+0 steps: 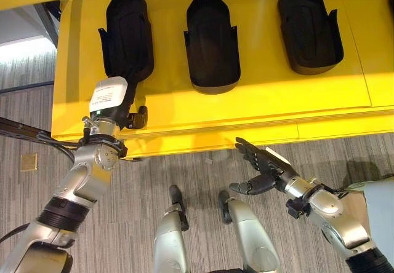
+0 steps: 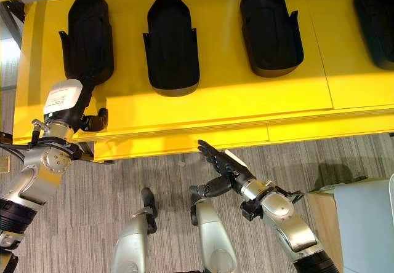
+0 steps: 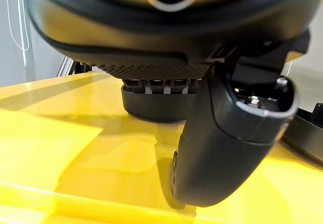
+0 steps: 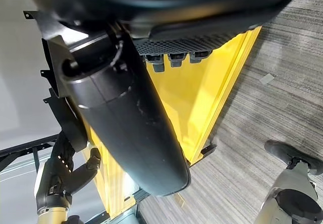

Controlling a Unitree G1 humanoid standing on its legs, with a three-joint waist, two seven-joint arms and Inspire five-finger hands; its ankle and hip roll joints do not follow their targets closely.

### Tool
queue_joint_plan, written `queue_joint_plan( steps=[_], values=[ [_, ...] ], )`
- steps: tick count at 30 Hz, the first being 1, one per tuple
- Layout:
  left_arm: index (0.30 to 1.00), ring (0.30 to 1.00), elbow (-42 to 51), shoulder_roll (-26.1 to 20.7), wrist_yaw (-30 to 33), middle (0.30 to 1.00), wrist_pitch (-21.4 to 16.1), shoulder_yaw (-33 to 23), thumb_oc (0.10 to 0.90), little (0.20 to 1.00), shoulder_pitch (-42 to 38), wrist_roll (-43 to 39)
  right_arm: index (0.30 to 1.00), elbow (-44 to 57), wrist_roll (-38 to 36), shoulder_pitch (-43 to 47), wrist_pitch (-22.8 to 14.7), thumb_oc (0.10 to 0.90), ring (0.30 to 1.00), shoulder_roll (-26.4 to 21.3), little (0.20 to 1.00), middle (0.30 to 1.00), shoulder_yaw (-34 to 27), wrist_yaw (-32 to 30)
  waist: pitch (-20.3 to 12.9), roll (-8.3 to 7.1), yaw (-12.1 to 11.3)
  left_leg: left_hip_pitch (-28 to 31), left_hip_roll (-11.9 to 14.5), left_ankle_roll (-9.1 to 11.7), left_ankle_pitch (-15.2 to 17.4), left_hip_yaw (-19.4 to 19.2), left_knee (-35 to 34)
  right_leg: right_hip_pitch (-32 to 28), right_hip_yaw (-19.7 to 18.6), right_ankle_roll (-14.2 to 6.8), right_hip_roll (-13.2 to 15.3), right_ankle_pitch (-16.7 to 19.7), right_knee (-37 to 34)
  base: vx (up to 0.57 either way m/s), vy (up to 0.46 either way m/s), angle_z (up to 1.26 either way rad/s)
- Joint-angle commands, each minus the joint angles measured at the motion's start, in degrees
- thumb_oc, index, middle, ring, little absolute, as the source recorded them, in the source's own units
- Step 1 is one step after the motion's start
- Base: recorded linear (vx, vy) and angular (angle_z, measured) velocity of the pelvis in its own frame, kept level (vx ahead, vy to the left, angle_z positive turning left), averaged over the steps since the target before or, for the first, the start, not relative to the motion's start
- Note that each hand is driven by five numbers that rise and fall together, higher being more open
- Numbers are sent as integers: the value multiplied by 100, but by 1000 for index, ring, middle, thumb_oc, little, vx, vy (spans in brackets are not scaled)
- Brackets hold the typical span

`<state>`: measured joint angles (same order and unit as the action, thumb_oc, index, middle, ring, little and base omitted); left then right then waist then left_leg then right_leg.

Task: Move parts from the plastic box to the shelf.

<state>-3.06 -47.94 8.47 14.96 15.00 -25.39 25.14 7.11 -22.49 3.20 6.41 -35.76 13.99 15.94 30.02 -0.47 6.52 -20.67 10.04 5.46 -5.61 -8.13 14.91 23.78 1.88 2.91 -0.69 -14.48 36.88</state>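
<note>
Shelf in yellow already carries a row of black parts lying flat. In the left eye view three show, at the left end, the middle and towards the right; the right eye view adds a fourth part at the shelf's far right.

The left hand is up on the shelf's front left corner, at the near end of the leftmost part. Its fingers reach onto that part, but whether they are curled round it or only resting I cannot tell; the left wrist view shows the thumb standing on the yellow surface just in front of the part.

The right hand hangs below the shelf's front edge, over the floor, fingers straight and spread, carrying nothing.

Judging by this, several parts are placed and the left hand is reaching onto the leftmost. A pale box corner shows at the right; its contents are hidden, so what remains is unclear
</note>
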Motion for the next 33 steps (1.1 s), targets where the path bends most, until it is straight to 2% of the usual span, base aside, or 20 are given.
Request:
queue_joint_plan(
  steps=[1,3,5,8,10,13,18,33],
  values=[
    [1000,1000,-155,115,351,1000,-96,-280,900,1000,-311,156,1000,518,-65,333,-476,900,1000,24,1000,1000,-196,159,-356,-45,212,212,-104,-287,605,28,243,-233,292,-240,283,8,-199,0,0,0],
    [1000,1000,-185,145,568,1000,-112,-295,900,1000,-329,323,1000,480,-60,346,-497,900,1000,23,1000,1000,-184,173,-361,-54,215,208,-100,-286,605,24,251,-225,291,-233,288,4,-187,4,7,-2],
    [1000,1000,-300,149,1111,1000,-82,-326,900,1000,-520,303,1000,450,-51,358,-498,900,1000,34,1000,1000,-139,200,-392,-60,240,200,-80,-288,580,1,236,-203,275,-219,271,24,-188,23,14,-5],
    [1000,1000,-417,101,1307,1000,-92,-352,900,1000,-751,217,1000,425,-44,347,-515,900,1000,45,1000,1000,-96,213,-400,-95,274,194,-76,-278,624,-5,293,-209,259,-225,292,-19,-148,12,0,0],
    [1000,1000,-493,88,1274,1000,-108,-317,900,1000,-886,198,1000,423,-62,373,-508,900,1000,46,1000,1000,-54,181,-408,-105,282,188,-66,-270,626,-13,301,-205,259,-226,289,-16,-150,4,-5,-2],
    [1000,1000,-618,133,846,1000,107,-129,900,1000,-1097,103,1000,466,-86,420,-438,900,1000,22,1000,1000,-32,205,-412,-109,322,187,-55,-270,638,-31,314,-181,249,-237,286,-18,-124,12,-3,-5],
    [1000,1000,-714,226,554,1000,246,16,900,1000,-1124,151,1000,540,-90,441,-350,900,1000,19,1000,1000,-63,257,-413,-112,350,215,-56,-272,644,-46,296,-176,242,-245,282,-18,-120,5,3,-3],
    [1000,1000,-783,337,200,1000,318,235,900,1000,-984,231,1000,511,-61,504,-319,900,1000,-18,1000,1000,-102,327,-381,-92,379,236,-58,-269,665,-75,314,-156,220,-237,306,-29,-90,0,0,0]
  ],
)
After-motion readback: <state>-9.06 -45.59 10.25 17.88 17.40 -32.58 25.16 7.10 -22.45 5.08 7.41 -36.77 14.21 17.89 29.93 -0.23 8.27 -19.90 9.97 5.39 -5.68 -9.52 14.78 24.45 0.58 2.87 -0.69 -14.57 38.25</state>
